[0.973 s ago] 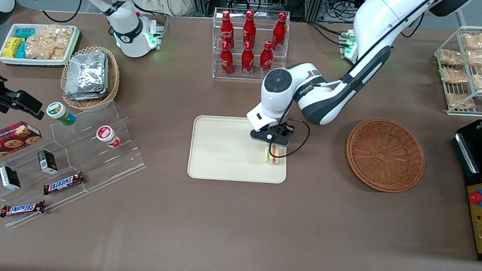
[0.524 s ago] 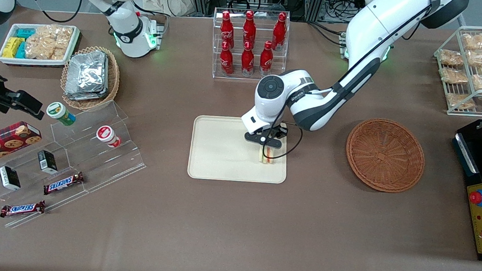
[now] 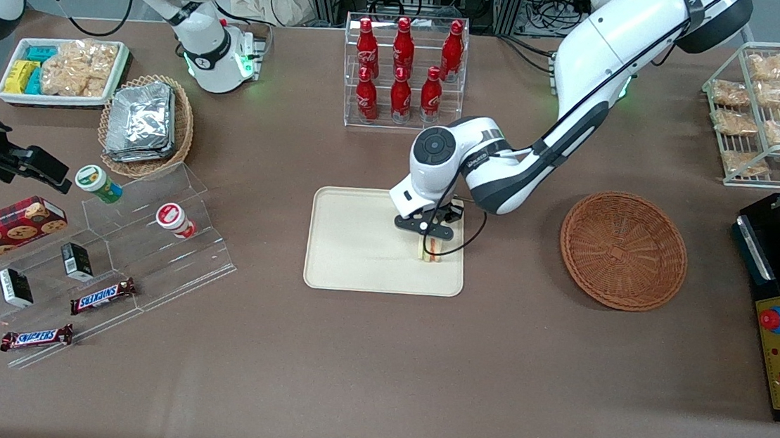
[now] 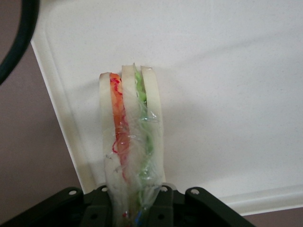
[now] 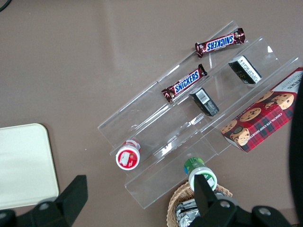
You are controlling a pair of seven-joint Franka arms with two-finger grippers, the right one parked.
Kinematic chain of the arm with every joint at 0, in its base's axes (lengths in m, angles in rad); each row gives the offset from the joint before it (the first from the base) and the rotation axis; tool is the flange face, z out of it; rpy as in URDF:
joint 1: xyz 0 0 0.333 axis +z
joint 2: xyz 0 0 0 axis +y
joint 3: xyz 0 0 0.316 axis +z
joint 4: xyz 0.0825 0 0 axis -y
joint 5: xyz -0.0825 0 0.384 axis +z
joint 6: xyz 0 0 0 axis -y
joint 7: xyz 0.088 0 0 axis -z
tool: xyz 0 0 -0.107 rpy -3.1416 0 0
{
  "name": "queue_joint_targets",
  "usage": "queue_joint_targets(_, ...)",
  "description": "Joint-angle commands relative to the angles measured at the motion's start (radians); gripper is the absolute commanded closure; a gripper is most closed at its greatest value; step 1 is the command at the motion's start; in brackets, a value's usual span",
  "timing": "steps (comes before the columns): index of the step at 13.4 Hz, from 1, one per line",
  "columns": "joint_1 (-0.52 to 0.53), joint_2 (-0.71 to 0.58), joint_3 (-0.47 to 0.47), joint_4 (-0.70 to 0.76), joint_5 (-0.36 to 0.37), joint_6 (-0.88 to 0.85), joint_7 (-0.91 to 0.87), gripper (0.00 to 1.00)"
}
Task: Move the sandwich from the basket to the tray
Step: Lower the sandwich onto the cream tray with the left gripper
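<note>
Black gripper (image 3: 432, 240) clamps unlabelled sandwich (image 3: 432, 249) over cream tray (image 3: 359, 244).

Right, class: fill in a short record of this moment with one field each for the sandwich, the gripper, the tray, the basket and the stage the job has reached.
sandwich: wrapped wedge, on edge over the tray, in the part nearer the basket
gripper: left arm's gripper above the tray, shut on the sandwich
tray: cream tray, nothing else seen on it
basket: reddish-brown wicker basket, beside the tray toward the working arm's end, nothing seen inside
stage: sandwich is at the tray but not yet released; whether it touches the tray cannot be told
</note>
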Motion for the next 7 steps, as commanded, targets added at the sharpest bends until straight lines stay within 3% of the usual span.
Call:
queue_joint_targets(1, -0.016, 0.016, 0.007, 0.019, 0.021, -0.007, -0.042, 0.80)
queue_joint_targets(2, -0.016, 0.018, 0.006, 0.019, 0.021, -0.007, -0.058, 0.65)
queue_joint_targets(3, -0.017, 0.022, 0.006, 0.019, 0.023, -0.008, -0.073, 0.37)
queue_joint_targets(5, -0.017, 0.022, 0.007, 0.021, 0.023, -0.013, -0.078, 0.00)
queue_joint_targets(7, -0.014, 0.013, 0.007, 0.027, 0.021, -0.017, -0.078, 0.00)
